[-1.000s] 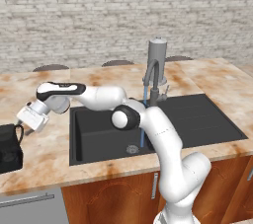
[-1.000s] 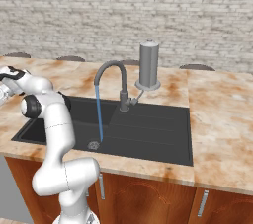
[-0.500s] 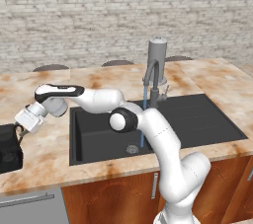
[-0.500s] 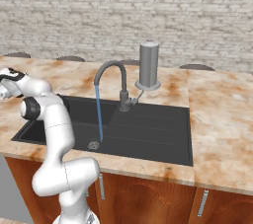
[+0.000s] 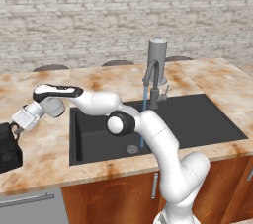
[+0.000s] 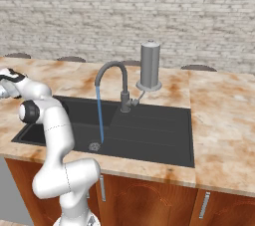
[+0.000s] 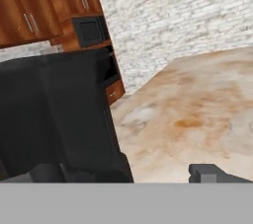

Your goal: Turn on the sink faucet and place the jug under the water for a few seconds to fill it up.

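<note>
Jug point(image 5: 9, 147): black and boxy, standing on the counter point(image 5: 44, 144) well to the left of the sink, at the left edge of the left base view; large and dark in the hand view point(image 7: 54, 114), taking up its left half.
Pincer point(image 5: 17, 128): spread to full width, nothing held; right at the jug's upper right side, whether touching yet cannot be told; one dark finger tip point(image 7: 210, 172) seen low at the right of the hand view over bare counter, so the jug seems to sit off to one side of the gap rather than squarely between the fingers.
Step in hand: approach for the grasp, judged from the spread pincer at the jug.
Doing it well: centre the handle of the jug between the fingers before closing, as the body looks wider than the opening; come in level and slow to avoid nudging it off the counter edge; take the jug by the thin handle; close only once both fingers flank the handle.
Sink point(image 5: 197, 119): matte black basin to the right of the jug, round drain point(image 6: 94, 146) at the bottom.
Sink faucet point(image 6: 112, 78): arched grey spout behind the sink, already running.
Water point(image 6: 99, 118): thin blue stream falling straight to the drain.
Grey cylinder point(image 6: 150, 65): upright just behind the faucet, not part of the job.
</note>
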Controlling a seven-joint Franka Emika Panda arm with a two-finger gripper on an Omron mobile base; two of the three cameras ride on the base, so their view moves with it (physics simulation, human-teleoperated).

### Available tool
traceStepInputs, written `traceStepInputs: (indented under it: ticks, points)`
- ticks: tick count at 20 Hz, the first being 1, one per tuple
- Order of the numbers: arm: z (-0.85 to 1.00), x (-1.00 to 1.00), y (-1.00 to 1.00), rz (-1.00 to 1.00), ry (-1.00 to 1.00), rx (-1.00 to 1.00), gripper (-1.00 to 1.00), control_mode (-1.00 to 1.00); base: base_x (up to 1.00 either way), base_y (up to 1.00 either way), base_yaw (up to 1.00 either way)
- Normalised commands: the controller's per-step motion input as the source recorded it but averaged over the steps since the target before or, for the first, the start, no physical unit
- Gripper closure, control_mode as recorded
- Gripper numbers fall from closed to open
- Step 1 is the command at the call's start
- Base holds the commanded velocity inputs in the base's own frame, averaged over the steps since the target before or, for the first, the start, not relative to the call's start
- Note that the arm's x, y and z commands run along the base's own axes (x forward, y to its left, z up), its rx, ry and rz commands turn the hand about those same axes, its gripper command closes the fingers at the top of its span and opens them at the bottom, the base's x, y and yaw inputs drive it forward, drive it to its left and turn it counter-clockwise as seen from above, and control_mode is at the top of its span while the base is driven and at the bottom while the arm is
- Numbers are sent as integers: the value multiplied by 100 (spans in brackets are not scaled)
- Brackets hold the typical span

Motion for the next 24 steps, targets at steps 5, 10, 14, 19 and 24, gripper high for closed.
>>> traceStepInputs:
  ticks: [5, 10, 14, 19, 24]
  points:
    - [0, 0, 6, -1, 5, 0, 100, -100, 0, 0, 0]
    - [0, 0, 0, 0, 0, 0, 100, -100, 0, 0, 0]
    - [0, -3, 0, 0, 0, 0, 100, -100, 0, 0, 0]
    - [4, -18, 0, -4, 0, 0, 100, -100, 0, 0, 0]
    - [10, -37, 0, -10, 0, 0, 100, -100, 0, 0, 0]
